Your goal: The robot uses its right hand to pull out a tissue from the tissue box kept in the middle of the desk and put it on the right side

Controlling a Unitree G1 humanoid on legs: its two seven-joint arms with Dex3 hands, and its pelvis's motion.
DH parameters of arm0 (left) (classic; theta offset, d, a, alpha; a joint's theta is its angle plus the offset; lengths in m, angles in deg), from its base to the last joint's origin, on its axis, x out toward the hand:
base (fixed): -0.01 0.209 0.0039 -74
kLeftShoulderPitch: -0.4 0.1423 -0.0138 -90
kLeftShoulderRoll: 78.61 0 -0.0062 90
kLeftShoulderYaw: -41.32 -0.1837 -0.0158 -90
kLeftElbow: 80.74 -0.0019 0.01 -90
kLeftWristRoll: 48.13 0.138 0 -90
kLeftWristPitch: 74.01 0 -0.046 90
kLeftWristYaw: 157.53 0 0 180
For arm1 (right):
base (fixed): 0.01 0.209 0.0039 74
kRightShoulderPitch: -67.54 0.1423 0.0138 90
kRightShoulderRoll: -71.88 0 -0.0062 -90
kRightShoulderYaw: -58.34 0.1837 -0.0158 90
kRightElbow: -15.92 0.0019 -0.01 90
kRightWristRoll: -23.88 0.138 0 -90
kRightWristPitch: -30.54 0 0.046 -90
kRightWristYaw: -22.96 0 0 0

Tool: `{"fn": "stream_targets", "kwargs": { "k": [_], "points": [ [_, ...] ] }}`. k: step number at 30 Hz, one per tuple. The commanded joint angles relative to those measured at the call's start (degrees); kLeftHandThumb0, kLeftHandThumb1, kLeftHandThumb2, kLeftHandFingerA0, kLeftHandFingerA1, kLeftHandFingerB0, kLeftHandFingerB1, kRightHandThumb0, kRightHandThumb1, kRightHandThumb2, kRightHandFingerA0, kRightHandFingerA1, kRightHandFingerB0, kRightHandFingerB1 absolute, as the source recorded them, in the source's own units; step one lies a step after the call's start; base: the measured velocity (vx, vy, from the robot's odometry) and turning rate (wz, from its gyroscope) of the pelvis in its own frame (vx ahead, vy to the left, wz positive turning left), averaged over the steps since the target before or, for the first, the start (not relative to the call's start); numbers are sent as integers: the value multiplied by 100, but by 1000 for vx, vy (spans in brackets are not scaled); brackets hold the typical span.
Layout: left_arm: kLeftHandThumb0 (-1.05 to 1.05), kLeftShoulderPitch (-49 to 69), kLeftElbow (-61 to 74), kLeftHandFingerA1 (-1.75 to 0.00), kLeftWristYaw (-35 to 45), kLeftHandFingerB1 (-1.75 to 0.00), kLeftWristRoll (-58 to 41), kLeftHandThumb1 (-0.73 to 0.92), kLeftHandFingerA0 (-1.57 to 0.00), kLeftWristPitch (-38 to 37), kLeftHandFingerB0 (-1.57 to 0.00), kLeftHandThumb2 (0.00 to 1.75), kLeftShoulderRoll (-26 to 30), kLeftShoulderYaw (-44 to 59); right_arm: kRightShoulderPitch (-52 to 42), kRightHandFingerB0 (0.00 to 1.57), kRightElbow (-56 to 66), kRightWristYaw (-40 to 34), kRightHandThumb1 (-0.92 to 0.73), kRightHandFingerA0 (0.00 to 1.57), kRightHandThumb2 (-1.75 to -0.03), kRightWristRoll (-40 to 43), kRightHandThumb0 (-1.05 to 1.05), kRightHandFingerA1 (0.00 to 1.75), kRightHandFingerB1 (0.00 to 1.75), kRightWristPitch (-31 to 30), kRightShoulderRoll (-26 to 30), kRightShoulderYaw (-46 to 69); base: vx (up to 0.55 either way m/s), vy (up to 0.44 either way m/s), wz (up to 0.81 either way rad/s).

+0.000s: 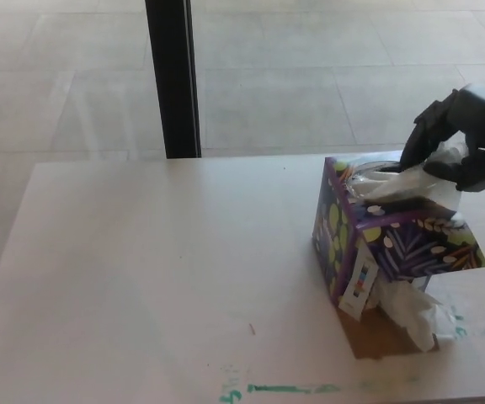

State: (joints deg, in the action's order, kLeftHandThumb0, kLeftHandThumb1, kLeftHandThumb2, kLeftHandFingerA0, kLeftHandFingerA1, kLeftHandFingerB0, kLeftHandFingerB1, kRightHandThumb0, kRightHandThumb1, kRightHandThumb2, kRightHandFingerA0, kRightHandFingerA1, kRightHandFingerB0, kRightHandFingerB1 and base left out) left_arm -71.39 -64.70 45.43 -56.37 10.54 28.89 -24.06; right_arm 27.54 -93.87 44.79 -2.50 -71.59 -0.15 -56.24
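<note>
A purple tissue box (387, 244) with a leaf and dot pattern stands on the right part of the pale desk (158, 278), tilted with one corner toward me. A white tissue (413, 180) sticks out of its top opening and leans right. My right hand (468, 135) comes in from the right edge, low over the box's top. Its black fingers (421, 140) are curled around the tissue's upper end. My left hand does not show.
A crumpled white tissue (417, 313) lies on the desk against the box's near side, on a brown patch. Green marks (285, 389) run along the desk's front edge. A black post (173, 76) stands behind the desk, with tiled floor beyond.
</note>
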Motion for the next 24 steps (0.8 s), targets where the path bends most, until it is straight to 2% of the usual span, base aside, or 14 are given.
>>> {"fn": "stream_targets", "kwargs": {
  "k": [1,2,3,4,6,8,11,14,15,17,19,21,22,24],
  "points": [
    [-83,37,-39,-49,-27,-43,-54,92,-62,-123,-47,75,19,21,-164,95,16,-120,-67,84,-81,-499,-21,154,70,376,135,-117,0,0,0],
    [-82,20,-39,-49,-64,-43,-45,92,-62,-64,-48,75,26,11,-190,96,26,-36,-64,85,-78,-521,-22,153,72,471,180,-143,0,0,0],
    [-82,28,-39,-48,-62,-42,-28,92,-60,-73,-46,75,32,-5,-269,90,129,-25,-63,86,-83,-702,-26,154,93,516,253,-253,0,0,0],
    [-81,13,-35,-49,-110,-44,-20,92,-60,-66,-46,75,29,-11,-281,86,128,-103,-66,85,-83,-764,-25,159,101,624,262,-279,0,0,0],
    [-82,9,-38,-49,-114,-43,-21,92,-61,-78,-47,75,28,-10,-302,84,130,-173,-66,83,-82,-898,-23,163,103,713,289,-345,0,0,0],
    [-81,-6,-32,-50,-130,-44,-16,92,-61,-37,-46,75,42,-18,-366,83,190,-295,-65,81,-69,-1167,-25,166,100,692,311,-444,0,0,0],
    [-82,-18,-35,-50,-83,-44,-89,92,-62,17,-47,73,36,52,-463,79,206,-409,-67,80,-73,-1181,-25,168,104,805,293,-405,0,0,0],
    [-81,13,-18,-49,-69,-42,-45,92,-61,-35,-46,74,27,18,-599,62,148,-854,-78,78,-69,-1345,-31,172,152,1204,337,-401,0,0,0],
    [-86,5,-26,-54,-118,-48,-28,79,-58,-33,-44,89,18,6,-670,65,90,-1320,-77,79,-70,-1514,-31,175,156,1464,352,-425,0,0,0],
    [-86,32,-10,-55,-15,-48,-24,80,-57,-90,-42,89,27,-6,-710,64,55,-1603,-71,79,-77,-1592,-30,175,159,1662,344,-407,0,0,0],
    [-86,36,-13,-55,-20,-48,-8,80,-57,-118,-42,89,26,-21,-728,64,-2,-1812,-70,81,-69,-1605,-32,175,160,1764,306,-367,0,0,0],
    [-85,12,-23,-54,-70,-48,-55,79,-57,-25,-43,88,16,21,-757,67,-116,-2191,-64,83,-73,-1496,-31,175,157,2049,233,-244,0,0,0],
    [-79,36,-6,-50,-24,-44,-79,92,-58,-36,-45,73,16,38,-747,69,-192,-2477,-54,87,-99,-1496,-31,175,163,2194,196,-198,0,0,0],
    [-80,76,5,-50,52,-43,-55,92,-56,-113,-44,74,25,13,-720,72,-251,-2789,-55,89,-112,-1476,-30,175,164,2419,190,-130,0,0,0]
  ]
}}
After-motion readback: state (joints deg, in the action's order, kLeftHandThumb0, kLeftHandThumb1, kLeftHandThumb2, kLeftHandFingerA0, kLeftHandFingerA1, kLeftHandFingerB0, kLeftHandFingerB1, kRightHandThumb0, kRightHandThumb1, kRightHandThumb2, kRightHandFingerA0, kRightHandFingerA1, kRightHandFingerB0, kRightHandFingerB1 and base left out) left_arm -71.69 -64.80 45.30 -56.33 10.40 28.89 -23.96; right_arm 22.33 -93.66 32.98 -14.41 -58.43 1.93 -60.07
